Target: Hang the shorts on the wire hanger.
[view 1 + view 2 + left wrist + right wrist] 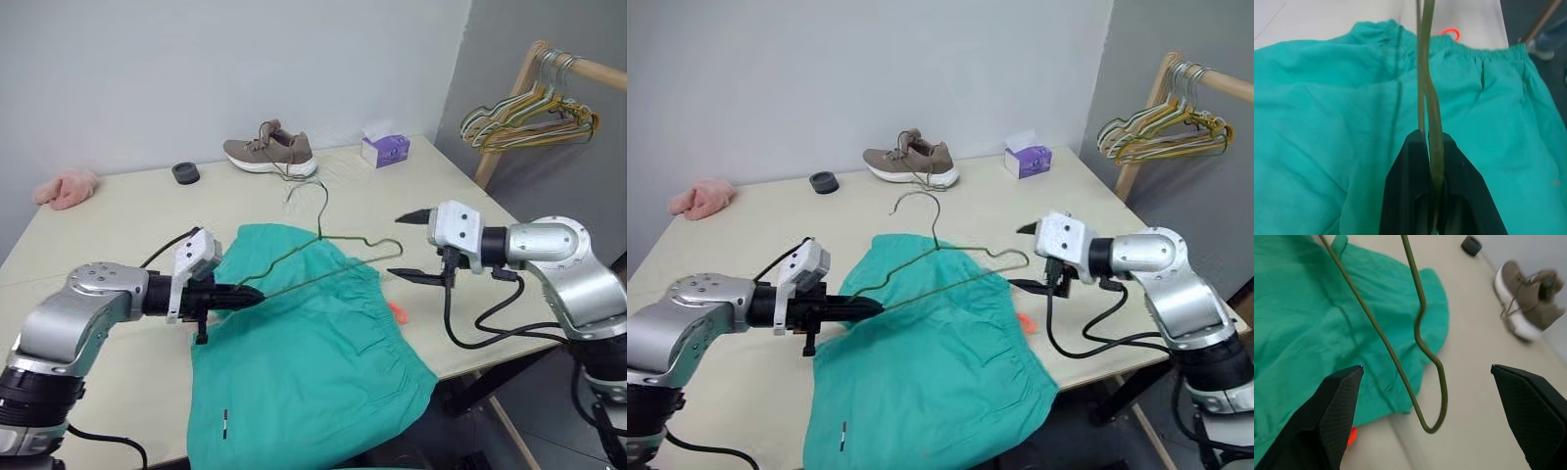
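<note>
My left gripper (pixel 257 295) is clenched on the hanger (pixel 333 260), pinching one corner of the thin olive wire between its two black fingers (pixel 1410 196). The wire runs out from that pinch over the shorts (pixel 313 372), and the rest of the triangle stands above the cloth with its hook toward the back of the table (pixel 127 225). The far corner of the hanger hangs free just in front of my right gripper (pixel 414 247), whose fingers (pixel 1327 416) are spread wide, one high and one low, with nothing between them. The wire's bend sits in the gap ahead of them, touching neither.

The shorts lie flat on the table's near edge, between my two arms, waistband toward my right side. An orange drawcord (pixel 396 313) peeks out beside the waistband. A small dark tag (pixel 224 423) shows near the hem closest to me.

Farther back on the table are a brown shoe (pixel 269 152), a small black ring (pixel 185 173), a purple tissue box (pixel 385 150) and a pink cloth (pixel 67 187). To my right, a wooden rack (pixel 549 59) carries a bunch of hangers (pixel 529 122).
</note>
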